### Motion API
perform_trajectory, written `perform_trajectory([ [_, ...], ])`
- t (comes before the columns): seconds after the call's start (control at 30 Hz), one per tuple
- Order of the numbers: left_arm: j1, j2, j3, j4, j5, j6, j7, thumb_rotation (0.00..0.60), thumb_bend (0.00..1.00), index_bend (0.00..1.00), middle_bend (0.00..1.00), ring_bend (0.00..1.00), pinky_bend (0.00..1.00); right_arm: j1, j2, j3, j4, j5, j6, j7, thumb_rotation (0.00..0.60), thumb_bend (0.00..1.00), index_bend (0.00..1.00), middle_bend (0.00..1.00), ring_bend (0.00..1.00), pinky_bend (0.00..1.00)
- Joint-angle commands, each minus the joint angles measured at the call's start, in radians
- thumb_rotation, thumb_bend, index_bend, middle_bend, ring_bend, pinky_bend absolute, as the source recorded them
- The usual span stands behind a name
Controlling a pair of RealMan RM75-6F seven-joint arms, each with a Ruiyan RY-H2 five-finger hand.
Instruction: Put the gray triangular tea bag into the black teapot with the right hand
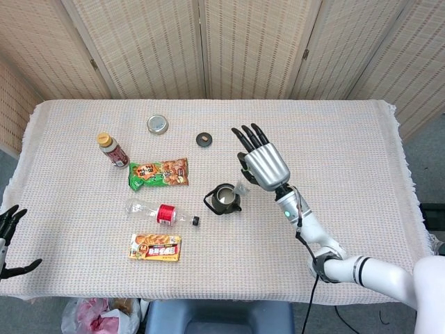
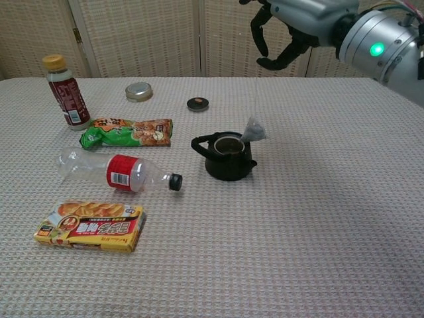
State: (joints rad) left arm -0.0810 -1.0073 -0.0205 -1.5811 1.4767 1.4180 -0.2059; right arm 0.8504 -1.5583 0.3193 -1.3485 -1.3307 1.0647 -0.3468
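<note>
Desk first: it fills most of the room in front of me, draped in a pale woven cloth, with folding rattan screens standing behind it.

Over the middle of it hangs the right robot hand, raised above the cloth with its dark fingers curled and a thin string running down from them; it is pinching that string, so the gray triangular tea bag dangles below, tilted, right at the rim of the black teapot on its right side. Whether the bag touches the rim I cannot tell. The teapot stands upright, lidless, handle toward the left.

The left robot hand is raised at the near left edge of the desk, fingers spread and holding nothing.

Left of the teapot a clear plastic bottle with a red label lies on its side, black cap pointing toward the pot. Nearer the front edge lies a yellow snack box, flat. Behind the bottle is a green snack packet, also flat. A brown drink bottle with a tan cap stands upright at the far left. Further back rest a round metal lid and, smallest of all, a small dark lid, well apart from each other.
</note>
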Motion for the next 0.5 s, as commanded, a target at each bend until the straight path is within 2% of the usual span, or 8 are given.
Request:
perform_trajectory([
  [0.03,0.0,0.001,0.004,0.0,0.004,-0.002,-0.002,0.6,0.13,0.0,0.0,0.0,0.07,0.02,-0.021,0.009,0.024,0.004,-0.004,0.011,0.6,0.3,0.67,0.07,0.0,0.0],
  [0.5,0.002,0.003,0.004,0.009,0.005,0.001,-0.017,0.6,0.13,0.0,0.0,0.0,0.07,0.09,-0.095,-0.003,0.109,-0.002,-0.036,0.034,0.6,0.29,0.67,0.07,0.0,0.0],
])
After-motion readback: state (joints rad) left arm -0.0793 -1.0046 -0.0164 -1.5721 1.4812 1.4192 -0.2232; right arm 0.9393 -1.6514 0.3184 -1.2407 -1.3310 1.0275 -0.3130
